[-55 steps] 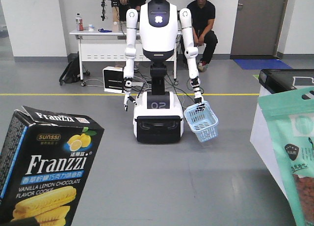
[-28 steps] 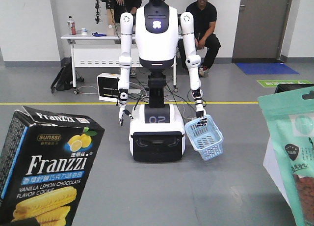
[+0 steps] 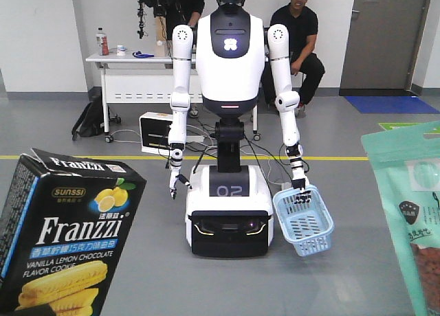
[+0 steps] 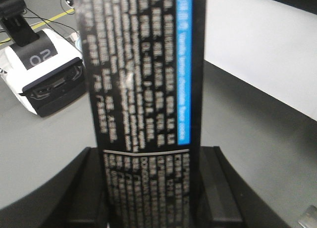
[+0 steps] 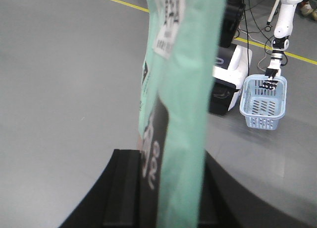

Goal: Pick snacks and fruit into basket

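Franzzi box (image 3: 69, 237) stood upright in front view's lower L corner, pinched btwn jaws of left gripper (image 4: 153, 188), w/ dark fingers (image 4: 86, 188) pressed on both sides. At R edge, mint-green pouch (image 3: 412, 220) was clamped edge-on in right gripper (image 5: 158, 193). The basket (image 3: 304, 221) was well apart from both, across grey floor, tilted, dangling from hand (image 3: 300, 187) of white humanoid robot (image 3: 230, 62) on base marked 02. Behind it: yellow floor line (image 3: 82, 156), white table (image 3: 130, 58), seated person (image 3: 302, 34).
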